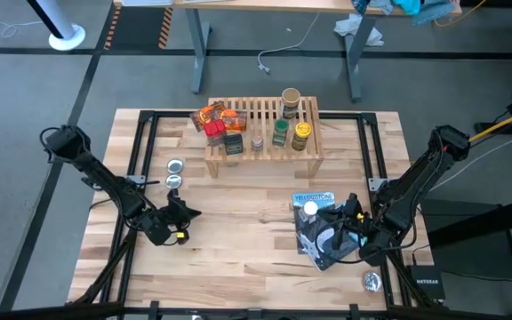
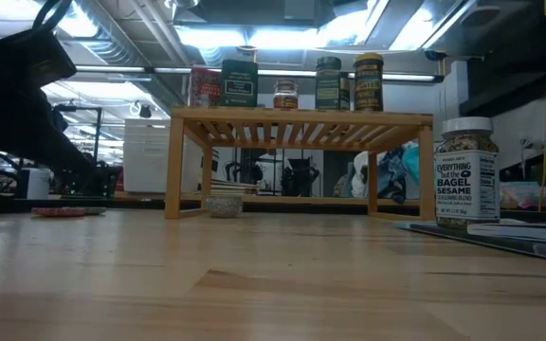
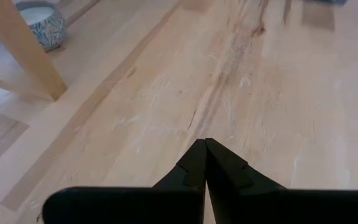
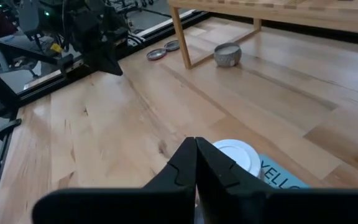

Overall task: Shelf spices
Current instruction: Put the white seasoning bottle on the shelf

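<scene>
From above, I see my right gripper (image 1: 356, 216), fingers pressed together and empty, just beside the white-capped jar (image 1: 310, 211) standing upright on the Yellowstone booklet, well short of the shelf (image 1: 263, 133); right wrist view shows its cap just ahead. Left gripper (image 1: 185, 213), also closed, is farther off.

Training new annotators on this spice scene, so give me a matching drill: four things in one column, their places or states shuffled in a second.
1. white-capped bagel seasoning jar
2. two silver discs
3. small patterned bowl
4. left gripper

a. shut, over bare wood
b. under the shelf
c. standing on the blue Yellowstone booklet
d. flat on the table left of the shelf

Pairs: 1-c, 2-d, 3-b, 4-a
</scene>
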